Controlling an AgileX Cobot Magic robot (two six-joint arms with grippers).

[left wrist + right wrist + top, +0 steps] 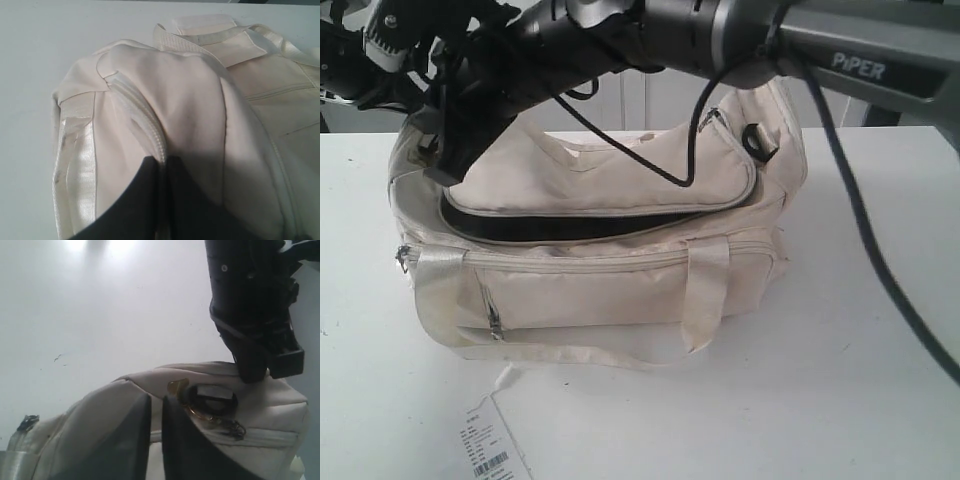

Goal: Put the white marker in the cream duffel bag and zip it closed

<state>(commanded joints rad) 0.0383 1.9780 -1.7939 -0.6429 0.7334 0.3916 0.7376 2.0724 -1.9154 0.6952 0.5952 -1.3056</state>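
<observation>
The cream duffel bag [620,290] lies in the middle of the white table, its top flap raised along a dark slit of lining [570,225]. The white marker is not in view. My left gripper [162,159] is shut on nothing beside the zip ridge at the bag [190,90]'s end; in the exterior view it [435,165] presses on the bag's left end. My right gripper [156,396] hovers over the same end of the bag [280,410], beside a black clip [212,397] with a gold ring. Its fingers stand almost together, and what lies between them is hidden.
A barcode paper tag [492,440] lies on the table in front of the bag. The right arm's grey link [860,60] crosses above the bag, and its black cable [880,250] hangs down at the right. A second black clip [758,140] sits at the bag's right end.
</observation>
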